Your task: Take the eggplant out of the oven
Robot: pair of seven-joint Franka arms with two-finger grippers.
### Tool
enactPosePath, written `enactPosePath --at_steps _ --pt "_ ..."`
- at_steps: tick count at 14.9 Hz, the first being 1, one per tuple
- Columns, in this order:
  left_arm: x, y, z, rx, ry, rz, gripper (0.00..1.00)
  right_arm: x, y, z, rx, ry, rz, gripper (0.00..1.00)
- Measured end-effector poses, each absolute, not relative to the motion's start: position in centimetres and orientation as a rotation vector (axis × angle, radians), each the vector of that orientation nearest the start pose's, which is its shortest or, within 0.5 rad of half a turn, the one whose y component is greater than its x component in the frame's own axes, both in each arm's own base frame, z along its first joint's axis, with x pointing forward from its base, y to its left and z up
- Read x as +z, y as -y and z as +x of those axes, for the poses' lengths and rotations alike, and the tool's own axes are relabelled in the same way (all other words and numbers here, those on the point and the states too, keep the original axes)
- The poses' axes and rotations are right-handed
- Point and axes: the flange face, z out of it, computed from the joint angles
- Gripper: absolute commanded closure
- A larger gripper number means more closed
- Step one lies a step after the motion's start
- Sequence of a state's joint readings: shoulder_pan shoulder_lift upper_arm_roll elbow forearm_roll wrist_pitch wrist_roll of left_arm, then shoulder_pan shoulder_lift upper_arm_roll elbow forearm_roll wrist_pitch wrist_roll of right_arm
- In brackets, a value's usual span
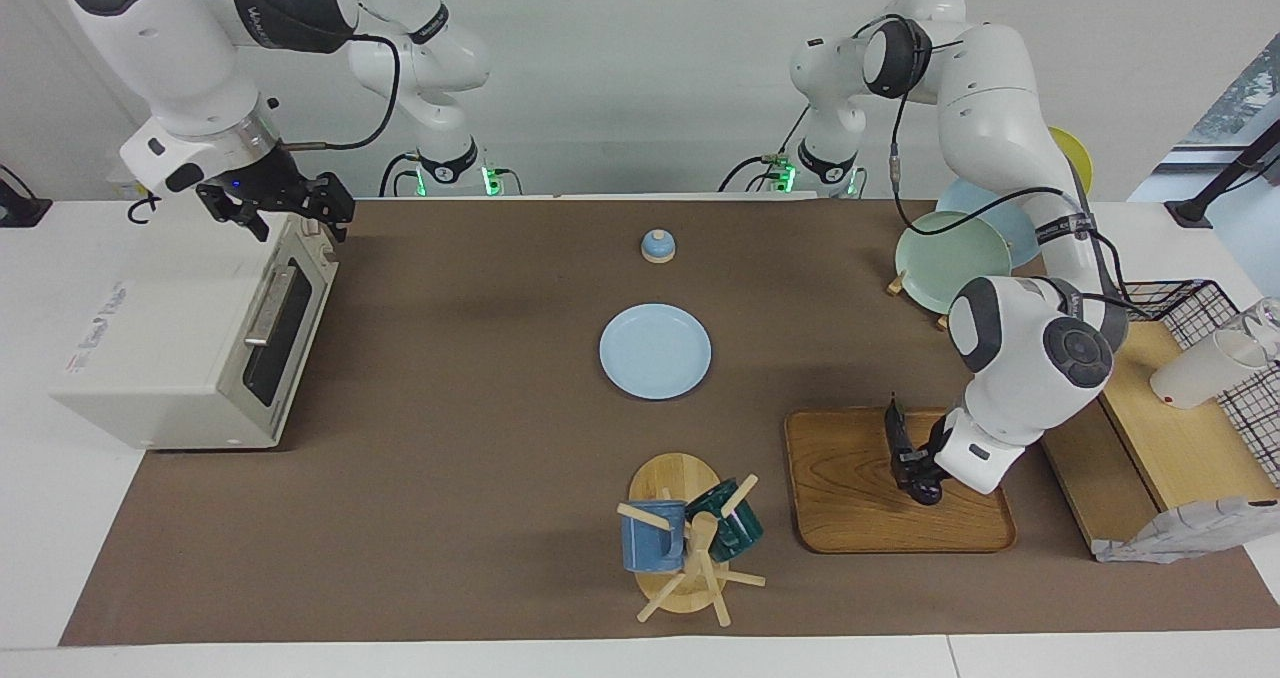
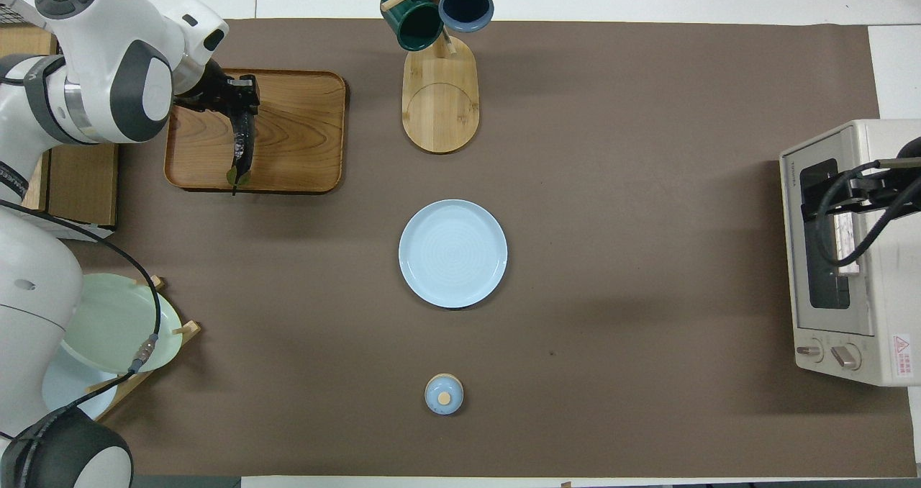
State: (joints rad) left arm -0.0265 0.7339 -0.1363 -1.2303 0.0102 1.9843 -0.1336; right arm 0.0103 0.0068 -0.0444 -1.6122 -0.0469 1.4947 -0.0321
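Glossy dark eggplant on grained wooden tray; matt brown tablecloth.

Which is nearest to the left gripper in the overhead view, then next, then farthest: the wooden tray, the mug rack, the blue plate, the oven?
From the left gripper:
1. Wooden tray, directly under it.
2. Mug rack, at mid-table.
3. Blue plate, at the table's middle, nearer the robots than the rack.
4. Oven, at the right arm's end.

Dark slender eggplant over a wooden tray; off-white oven shut.

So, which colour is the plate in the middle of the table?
Pale blue plate, clearest in the overhead view.
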Motion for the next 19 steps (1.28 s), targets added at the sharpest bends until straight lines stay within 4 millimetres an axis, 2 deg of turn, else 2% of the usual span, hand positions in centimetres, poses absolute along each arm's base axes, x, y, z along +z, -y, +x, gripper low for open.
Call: enactPosePath --at_steps 1,7,9,11,14,16,19 --pt "33.9 9.4 74.3 -0.023 0.003 -3.224 0.01 59.7 2.4 54.6 0.191 -0.004 -3.182 0.0" --pt "34.2 9.4 73.9 0.044 -0.004 -3.218 0.0 60.4 2.6 54.6 0.156 -0.008 -3.187 0.0" --pt "35.8 9.3 73.6 0.049 -0.007 -3.215 0.0 60.8 2.6 54.4 0.142 -0.01 -3.187 0.0" --pt "39.5 9.2 73.0 0.019 -0.006 -3.215 0.0 60.9 3.0 54.3 0.141 -0.02 -3.187 0.0" --pt "46.7 8.0 70.9 -0.008 0.046 -3.207 0.0 60.8 3.3 54.4 0.142 -0.029 -3.186 0.0" --pt "51.8 7.4 68.7 -0.03 0.063 -3.197 0.0 60.8 3.4 54.3 0.14 -0.045 -3.168 0.0" --pt "58.4 6.5 64.5 -0.011 0.085 -3.177 0.0 60.9 4.8 54.3 0.131 -0.091 -3.143 0.0"
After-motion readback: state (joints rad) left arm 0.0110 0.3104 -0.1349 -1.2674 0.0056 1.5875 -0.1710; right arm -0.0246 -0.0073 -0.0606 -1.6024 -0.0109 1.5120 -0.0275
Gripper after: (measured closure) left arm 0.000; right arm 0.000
